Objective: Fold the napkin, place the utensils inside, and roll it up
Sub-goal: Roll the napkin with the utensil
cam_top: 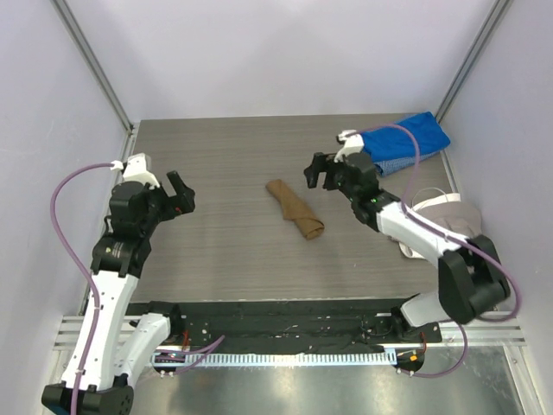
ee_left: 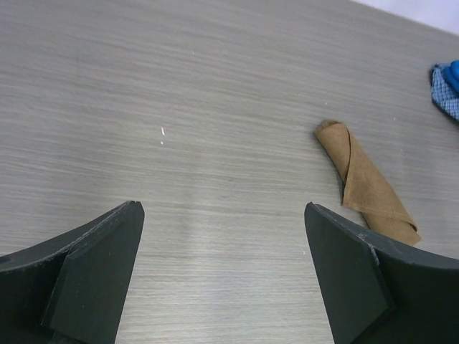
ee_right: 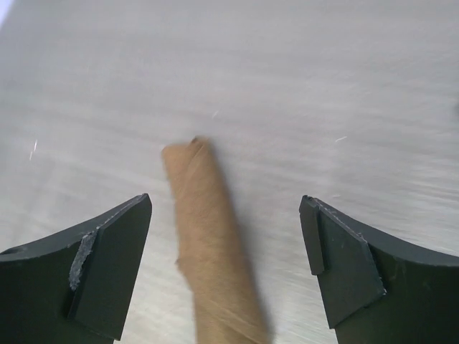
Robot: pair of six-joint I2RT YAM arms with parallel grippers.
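At the centre of the overhead frame, the tan-brown napkin (cam_top: 294, 211) is lying rolled into a tight tube on the grey wood-grain table (cam_top: 225, 156), running on a diagonal from upper left to lower right. The right gripper (cam_top: 321, 175) is hovering just to the upper right of the roll with its jaws standing wide apart and gripping nothing. At the left of the frame, well apart from the roll, the left gripper (cam_top: 183, 197) is likewise showing its jaws spread wide and empty. A crumpled blue cloth (cam_top: 406, 143) is sitting in the upper right corner of the table, and a beige-and-white cap-like item (cam_top: 445, 212) is resting at the right edge, partly under the right arm. In the left wrist view, the napkin (ee_left: 366, 183) is lying at the right of the frame beyond the open left gripper (ee_left: 222, 209), with the blue cloth (ee_left: 448, 86) peeking in at the upper right edge. In the blurred right wrist view, the napkin (ee_right: 211, 244) is stretching from mid-frame to the bottom edge, on the table below the parted right gripper (ee_right: 226, 201) and touching neither finger.
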